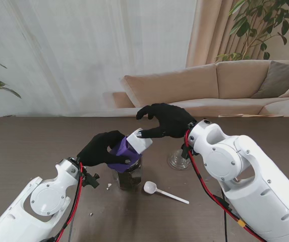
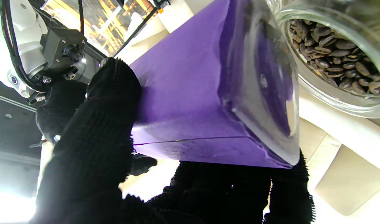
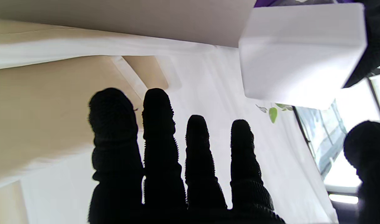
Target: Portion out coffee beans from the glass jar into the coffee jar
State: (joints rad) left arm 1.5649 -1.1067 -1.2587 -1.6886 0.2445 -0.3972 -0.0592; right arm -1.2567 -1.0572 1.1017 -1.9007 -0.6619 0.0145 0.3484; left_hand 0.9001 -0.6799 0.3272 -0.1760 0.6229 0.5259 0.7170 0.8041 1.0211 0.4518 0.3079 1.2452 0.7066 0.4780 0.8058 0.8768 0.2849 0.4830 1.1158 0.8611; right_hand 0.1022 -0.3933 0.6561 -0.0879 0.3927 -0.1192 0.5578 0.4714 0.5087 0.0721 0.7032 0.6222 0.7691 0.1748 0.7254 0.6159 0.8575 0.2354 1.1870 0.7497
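My left hand (image 1: 101, 147) is shut on the purple coffee jar (image 1: 123, 154), holding it tilted with its white cap (image 1: 140, 140) pointing up and to the right. The jar hangs just over the glass jar (image 1: 129, 177), which stands on the table near me. In the left wrist view the purple coffee jar (image 2: 190, 93) fills the frame between my black fingers (image 2: 93, 140), and the glass jar (image 2: 333, 62) shows its load of brown beans. My right hand (image 1: 167, 121) is open, fingertips at the white cap. The right wrist view shows spread fingers (image 3: 177, 161) short of the cap (image 3: 302, 53).
A white scoop (image 1: 157, 190) lies on the table just right of the glass jar. A clear glass lid (image 1: 177, 160) sits by my right wrist. Small crumbs (image 1: 109, 185) lie near my left wrist. A beige sofa (image 1: 220, 85) stands beyond the far table edge.
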